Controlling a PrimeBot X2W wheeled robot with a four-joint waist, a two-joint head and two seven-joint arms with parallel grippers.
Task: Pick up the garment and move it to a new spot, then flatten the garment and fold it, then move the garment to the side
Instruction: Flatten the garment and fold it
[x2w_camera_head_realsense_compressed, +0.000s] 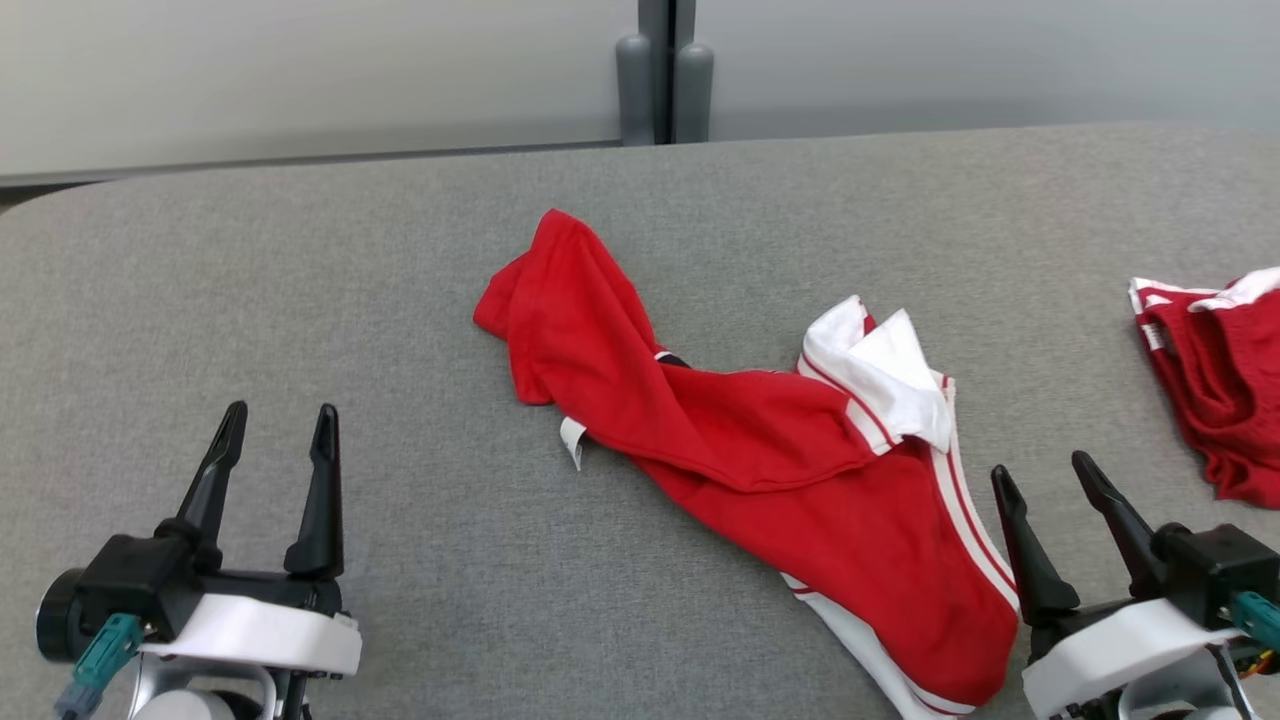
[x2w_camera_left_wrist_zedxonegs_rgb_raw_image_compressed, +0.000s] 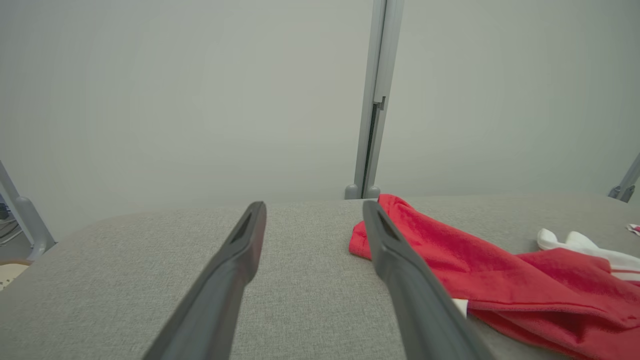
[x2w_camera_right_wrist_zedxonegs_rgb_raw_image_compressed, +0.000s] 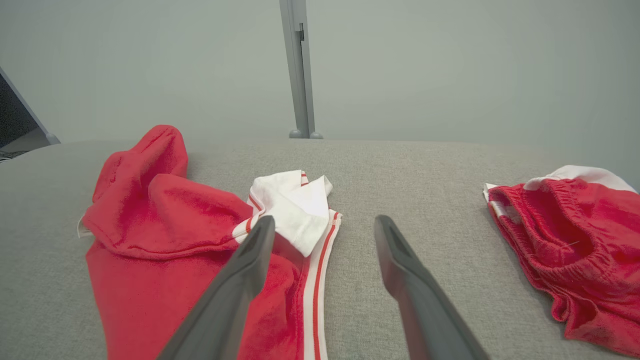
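A crumpled red garment (x2w_camera_head_realsense_compressed: 760, 450) with white stripes and white trim lies across the middle of the grey table (x2w_camera_head_realsense_compressed: 300, 280), running from centre to the front right. It shows in the left wrist view as the garment (x2w_camera_left_wrist_zedxonegs_rgb_raw_image_compressed: 500, 270) and in the right wrist view as the garment (x2w_camera_right_wrist_zedxonegs_rgb_raw_image_compressed: 165, 235). My left gripper (x2w_camera_head_realsense_compressed: 278, 424) stands open at the lower left, well left of it, nothing between its fingers. My right gripper (x2w_camera_head_realsense_compressed: 1045, 472) stands open at the lower right, just beside the garment's striped edge. Both show their own fingers spread: left gripper (x2w_camera_left_wrist_zedxonegs_rgb_raw_image_compressed: 314, 210), right gripper (x2w_camera_right_wrist_zedxonegs_rgb_raw_image_compressed: 325, 225).
A second red and white garment (x2w_camera_head_realsense_compressed: 1215, 380) lies bunched at the table's right edge, also seen as that second garment (x2w_camera_right_wrist_zedxonegs_rgb_raw_image_compressed: 565, 240). A grey post (x2w_camera_head_realsense_compressed: 662, 75) stands behind the table against a pale wall. Bare grey cloth stretches along the left and far side.
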